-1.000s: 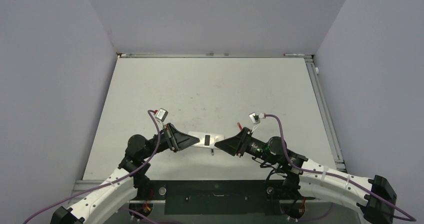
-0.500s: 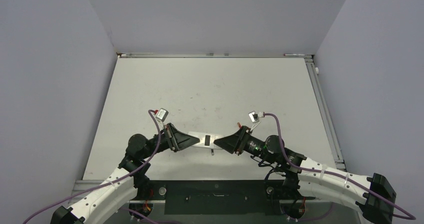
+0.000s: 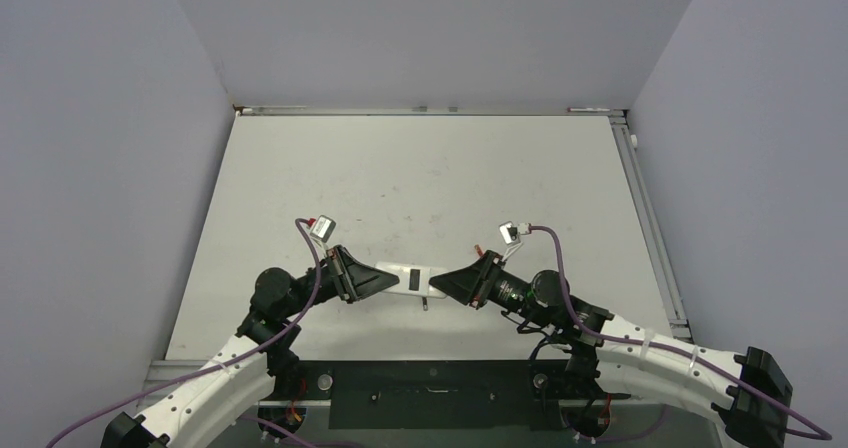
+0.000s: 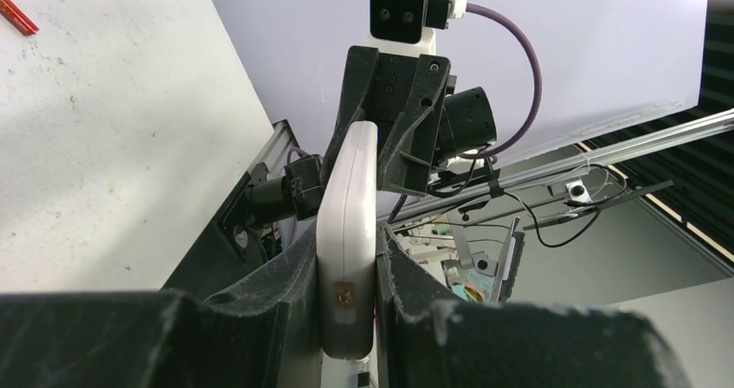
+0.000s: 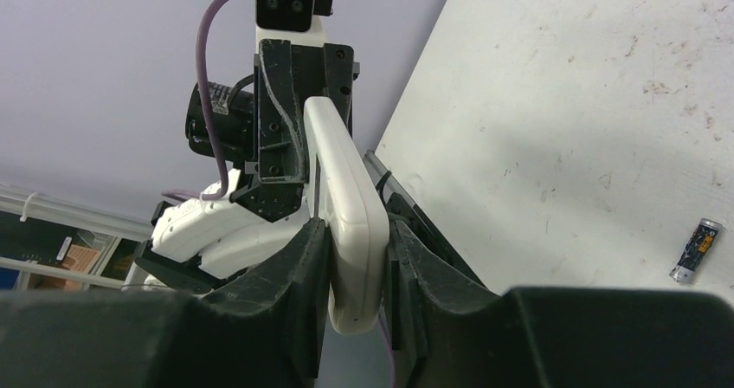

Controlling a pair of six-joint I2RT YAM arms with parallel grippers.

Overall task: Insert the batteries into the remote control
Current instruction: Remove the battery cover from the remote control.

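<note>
The white remote control (image 3: 412, 278) hangs level above the near part of the table, held at both ends. My left gripper (image 3: 390, 280) is shut on its left end; in the left wrist view both dark pads press the remote control (image 4: 348, 232) edge-on. My right gripper (image 3: 437, 283) is shut on the right end, and its fingers (image 5: 303, 267) clamp the remote control (image 5: 346, 189) from both sides. One of the batteries (image 5: 694, 250), a slim dark cylinder, lies on the table below; in the top view this battery (image 3: 425, 306) is just in front of the remote.
The white table (image 3: 430, 188) has a metal rail along its back edge (image 3: 430, 110) and another on the right side (image 3: 650, 218). Grey walls close in three sides. A small red stick (image 4: 16, 13) lies on the table in the left wrist view.
My right gripper has moved a little left onto the remote's right end and closed on it. The left gripper and the remote have stayed put.
</note>
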